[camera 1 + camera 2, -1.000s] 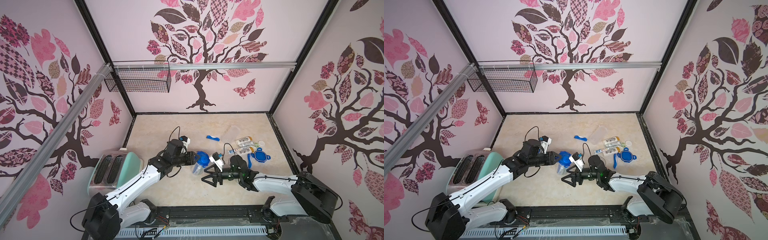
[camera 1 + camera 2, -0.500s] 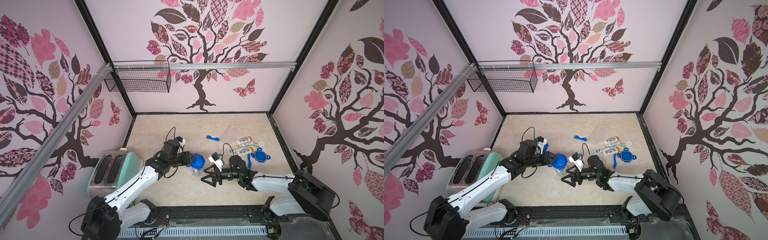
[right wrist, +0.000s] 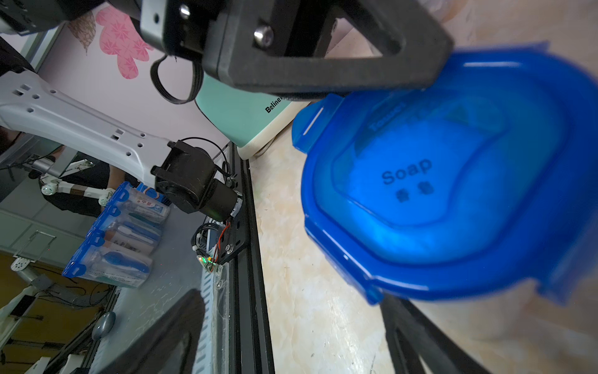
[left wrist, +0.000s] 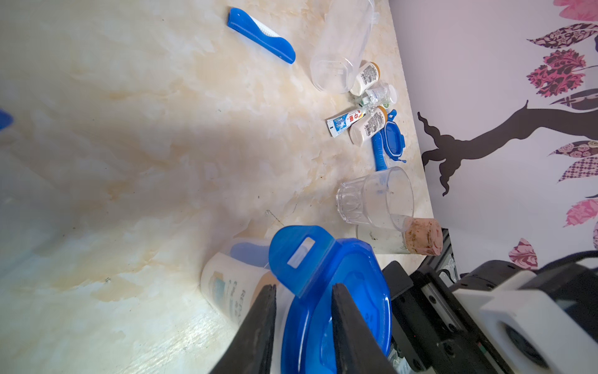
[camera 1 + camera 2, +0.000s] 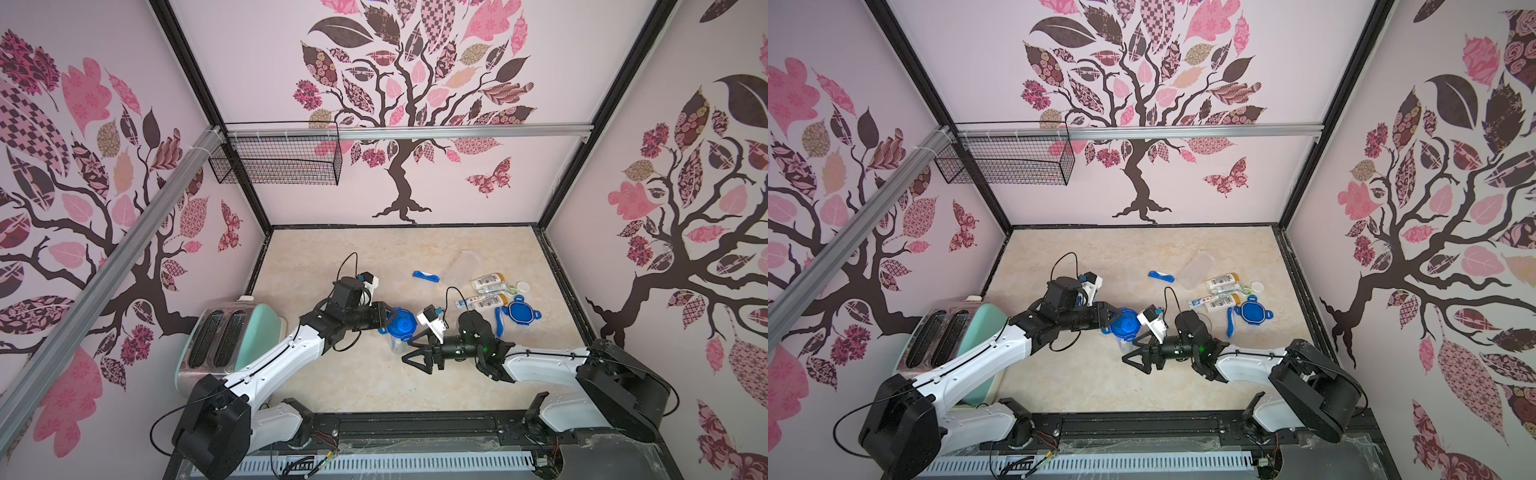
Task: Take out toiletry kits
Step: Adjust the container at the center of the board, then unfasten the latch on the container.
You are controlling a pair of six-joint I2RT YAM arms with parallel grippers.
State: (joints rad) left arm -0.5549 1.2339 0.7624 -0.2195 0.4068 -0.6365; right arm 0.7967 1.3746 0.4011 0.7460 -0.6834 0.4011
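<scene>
Left wrist view: left end effector (image 4: pixel 303 286) straddles lid clip (image 4: pixel 301 255), grip unclear; released right end effector (image 5: pixel 409 352) should steady jar (image 4: pixel 226 278).

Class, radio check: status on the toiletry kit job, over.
Left fingers astride blue plastic clip lid, grip unclear; right fingers open alongside. Clear plastic jar lidded, toiletry kit inside. Nothing blocking.

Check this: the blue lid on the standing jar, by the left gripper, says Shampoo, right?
No. The blue lid on the standing jar, by the left gripper, says Soap, not Shampoo; the right wrist view shows the word.
</scene>
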